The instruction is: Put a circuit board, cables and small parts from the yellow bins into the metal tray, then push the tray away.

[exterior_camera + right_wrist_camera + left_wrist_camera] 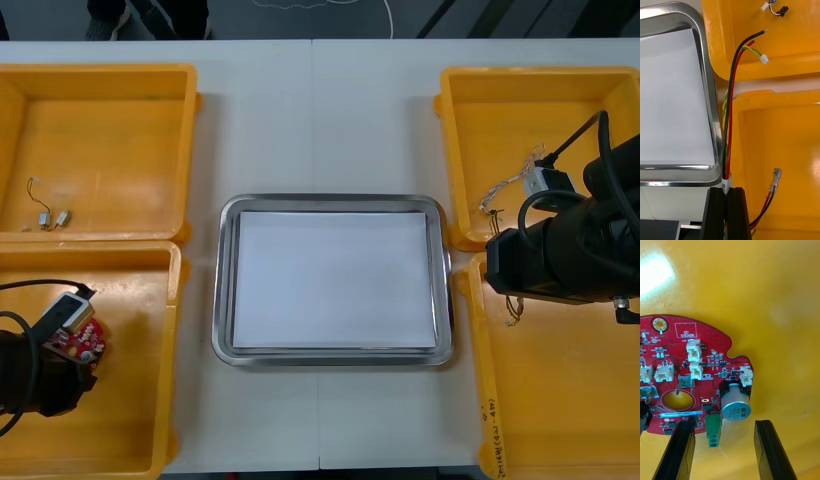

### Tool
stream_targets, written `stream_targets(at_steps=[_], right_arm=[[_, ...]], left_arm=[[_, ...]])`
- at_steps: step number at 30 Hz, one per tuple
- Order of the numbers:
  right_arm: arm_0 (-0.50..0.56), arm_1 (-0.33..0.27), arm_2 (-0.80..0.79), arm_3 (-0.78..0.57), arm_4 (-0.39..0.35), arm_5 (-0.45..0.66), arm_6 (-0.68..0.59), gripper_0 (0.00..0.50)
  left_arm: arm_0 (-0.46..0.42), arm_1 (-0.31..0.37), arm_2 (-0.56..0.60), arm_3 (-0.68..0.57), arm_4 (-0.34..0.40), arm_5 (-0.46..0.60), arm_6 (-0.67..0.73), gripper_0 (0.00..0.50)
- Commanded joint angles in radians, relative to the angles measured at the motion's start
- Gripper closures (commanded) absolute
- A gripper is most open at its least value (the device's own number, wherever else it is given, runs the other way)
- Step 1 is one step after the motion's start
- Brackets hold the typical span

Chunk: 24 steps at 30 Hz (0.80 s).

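A round red circuit board (688, 382) lies on the floor of the near left yellow bin (130, 420). My left gripper (720, 423) is open over its edge, with one finger on each side of a grey capacitor and a green terminal; the same board (82, 342) peeks out beside my left arm. My right gripper (727, 189) is shut on a bundle of black, red and yellow cables (729, 123). It hovers over the near right bin's wall (738, 112), beside the metal tray (713, 112). The cable ends reach over the far right bin (790, 67).
The tray (225, 280) is white inside and sits mid-table between the bins. The far left bin (110, 160) holds small metal parts (50, 218) with a thin wire. A twisted blue and white cable (773, 8) lies in the far right bin.
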Motion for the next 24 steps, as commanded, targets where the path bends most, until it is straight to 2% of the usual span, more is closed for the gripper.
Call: stream_targets(at_steps=[1,4,5,7,9,19,24], right_arm=[[-0.023,0.001,0.007,-0.009,-0.003,0.005,0.008,0.5],[-0.021,0.001,0.007,-0.009,-0.005,0.005,0.005,0.5],[-0.021,0.001,0.007,-0.009,-0.006,0.005,0.005,0.5],[-0.021,0.0,0.005,-0.009,-0.008,0.005,0.005,0.5],[-0.021,0.0,0.007,-0.009,-0.009,0.005,0.003,0.5],[-0.021,0.0,0.005,-0.009,-0.009,0.005,0.003,0.5],[-0.021,0.001,0.007,-0.009,-0.011,0.005,0.003,0.5]], left_arm=[[-0.023,-0.017,-0.021,-0.006,-0.016,-0.009,-0.162,0.072],[-0.023,-0.017,-0.024,-0.004,-0.019,-0.009,-0.162,0.159],[-0.023,-0.017,-0.024,-0.004,-0.02,-0.009,-0.164,0.254],[-0.023,-0.017,-0.026,-0.001,-0.02,-0.009,-0.164,0.41],[-0.025,-0.017,-0.026,-0.002,-0.023,-0.009,-0.164,0.498],[-0.025,-0.016,-0.023,-0.002,-0.025,-0.009,-0.164,0.5],[-0.029,-0.016,0.016,-0.013,0.001,-0.005,-0.165,0.5]])
